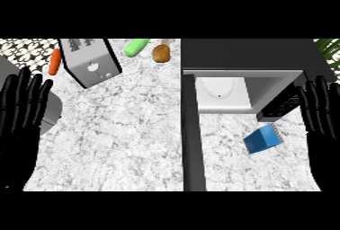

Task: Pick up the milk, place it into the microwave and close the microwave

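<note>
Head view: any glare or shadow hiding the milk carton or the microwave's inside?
Head view: no glare; the blue milk carton contrasts plainly with the pale counter; the microwave cavity is brightly lit, while its black top and door show no detail.

One view only, from the robot's head, looking steeply down on the counter [119, 143] and facing away from the body. It sits close: the counter fills most of the frame, with the left hand [20, 117] and right hand [322, 117] at the side edges. The toaster [90, 63] lies beyond the left fingers, the microwave [252, 54] beyond and inward of the right fingers.
</note>
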You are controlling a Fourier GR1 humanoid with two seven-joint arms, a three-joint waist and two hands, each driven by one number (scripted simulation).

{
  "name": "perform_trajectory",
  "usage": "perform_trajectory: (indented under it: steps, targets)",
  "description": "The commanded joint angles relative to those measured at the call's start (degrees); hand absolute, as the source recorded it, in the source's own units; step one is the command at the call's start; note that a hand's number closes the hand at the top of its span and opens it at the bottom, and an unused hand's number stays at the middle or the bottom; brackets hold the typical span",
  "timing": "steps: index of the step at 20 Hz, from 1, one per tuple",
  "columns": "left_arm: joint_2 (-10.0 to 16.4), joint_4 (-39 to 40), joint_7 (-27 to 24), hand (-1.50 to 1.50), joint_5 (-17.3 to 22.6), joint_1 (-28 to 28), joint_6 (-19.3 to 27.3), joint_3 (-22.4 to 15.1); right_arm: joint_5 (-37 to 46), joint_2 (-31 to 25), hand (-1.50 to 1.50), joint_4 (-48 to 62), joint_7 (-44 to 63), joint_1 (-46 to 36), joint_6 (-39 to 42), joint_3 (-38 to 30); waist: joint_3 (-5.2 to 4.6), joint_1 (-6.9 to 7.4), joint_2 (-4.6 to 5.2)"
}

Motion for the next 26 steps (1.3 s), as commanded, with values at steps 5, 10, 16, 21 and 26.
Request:
perform_trajectory:
  steps: [5,10,16,21,26]
  targets:
    - [0.7,-1.23,0.6,-1.5,2.44,1.5,-1.2,2.81,13.31,3.62,-1.5,1.14,1.5,-1.52,-9.33,4.71,-0.75,-0.43,1.14]
    - [-3.65,-1.16,3.45,-1.5,4.44,8.29,-0.25,-0.62,1.01,3.7,-1.5,1.47,2.9,2.03,-10.43,12.58,-0.72,-0.19,1.08]
    - [-4.87,-1.64,-5.87,-1.5,5.19,19.45,-4.15,-1.32,3.93,3.72,-1.5,-7.1,4.26,8.64,-13.7,18.62,-0.76,-0.43,1.0]
    - [-5.78,-6.85,-2.93,-1.5,1.43,21.91,-1.72,-6.4,11.51,3.73,-1.5,0.65,5.76,-0.34,-24.96,22.93,-0.75,-0.1,1.09]
    - [-5.45,-7.28,-8.3,-1.5,2.59,28.6,-4.2,-6.59,14.25,3.34,-1.5,-0.19,1.41,8.2,-22.92,18.85,-0.74,-0.3,1.06]
